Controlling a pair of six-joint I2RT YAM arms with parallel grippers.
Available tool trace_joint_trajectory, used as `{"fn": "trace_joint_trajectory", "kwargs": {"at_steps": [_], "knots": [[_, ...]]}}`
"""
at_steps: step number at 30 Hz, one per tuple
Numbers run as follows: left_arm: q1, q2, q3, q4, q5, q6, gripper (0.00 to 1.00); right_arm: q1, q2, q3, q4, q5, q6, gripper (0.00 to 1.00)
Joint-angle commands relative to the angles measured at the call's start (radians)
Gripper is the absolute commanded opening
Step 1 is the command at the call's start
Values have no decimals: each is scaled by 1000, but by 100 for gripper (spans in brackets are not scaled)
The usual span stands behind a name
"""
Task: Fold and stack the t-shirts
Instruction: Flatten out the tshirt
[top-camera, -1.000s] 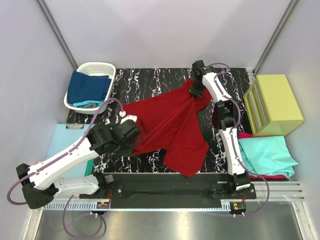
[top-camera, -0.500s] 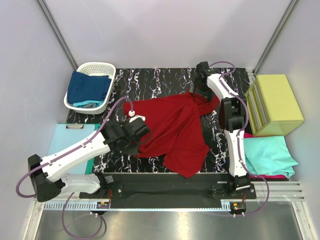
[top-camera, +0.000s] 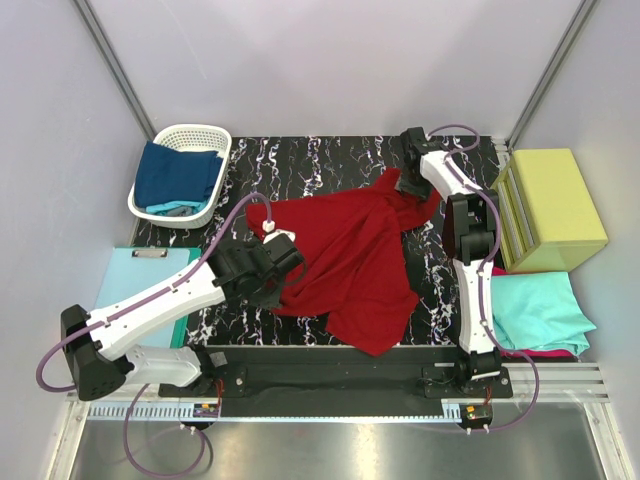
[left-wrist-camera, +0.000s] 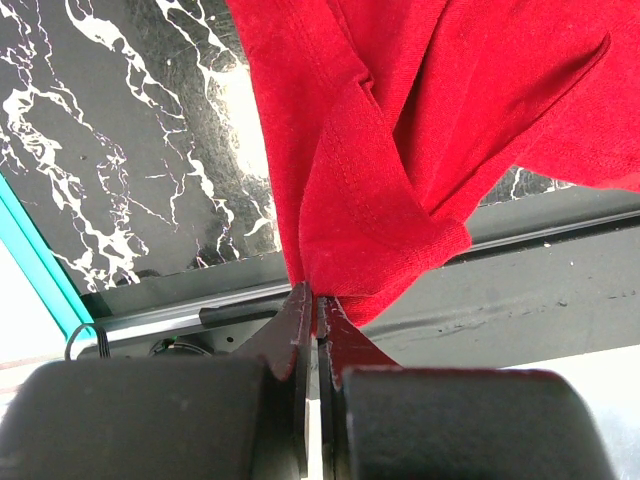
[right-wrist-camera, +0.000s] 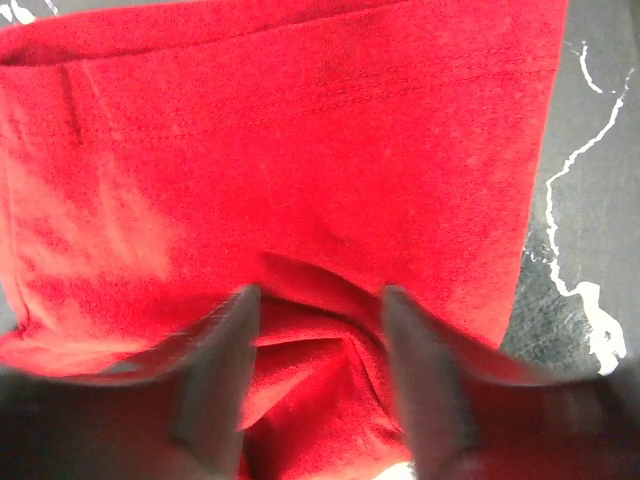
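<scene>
Marbled table (top-camera: 320, 160): L pincer (left-wrist-camera: 318, 297) clamps dark red t-shirt (top-camera: 345, 260) (wrist cam only); R pincer (right-wrist-camera: 320, 300) gapes astride it.

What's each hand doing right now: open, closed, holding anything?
Left hand: closed, pinching a fold of the dark red t-shirt.
Right hand: open, fingers spread over the same shirt.

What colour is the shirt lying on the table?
Dark red. The shirt shows best in the top view.

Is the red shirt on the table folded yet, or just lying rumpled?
Not folded. The dark red t-shirt lies spread and rumpled, one bunched edge pinched in the left gripper, creases running across it.
</scene>
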Motion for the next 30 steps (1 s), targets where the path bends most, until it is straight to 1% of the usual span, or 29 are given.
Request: {"fn": "trace_joint_trajectory", "kwargs": {"at_steps": [1,3,4,8,10,16,19,20,24,27,29,30], "knots": [[-4,-24,24,20,17,19,0,-26,-13,23,-11,45,8,44],[-5,-26,24,15,12,20,0,-32,3,34,-20,37,8,33],[-4,-29,24,17,11,20,0,-36,15,38,-34,40,8,20],[-4,-29,27,4,6,28,0,-56,56,104,-89,53,19,0],[-4,-29,30,3,5,33,0,-67,84,133,-130,71,28,0],[-4,-35,24,-17,6,34,0,-104,128,221,-152,74,31,0],[-4,-39,16,-28,11,34,0,-112,182,322,-182,59,28,0],[-4,-39,13,-32,12,34,0,-112,199,392,-196,56,25,0],[-4,-49,-9,-49,28,31,0,-121,308,581,-253,42,20,0],[-5,-65,-33,-63,41,20,0,-130,328,649,-242,30,20,2],[-5,-75,-59,-68,55,11,0,-136,329,651,-239,13,17,6],[-5,-82,-67,-66,58,8,0,-138,328,649,-235,2,14,11]]}}
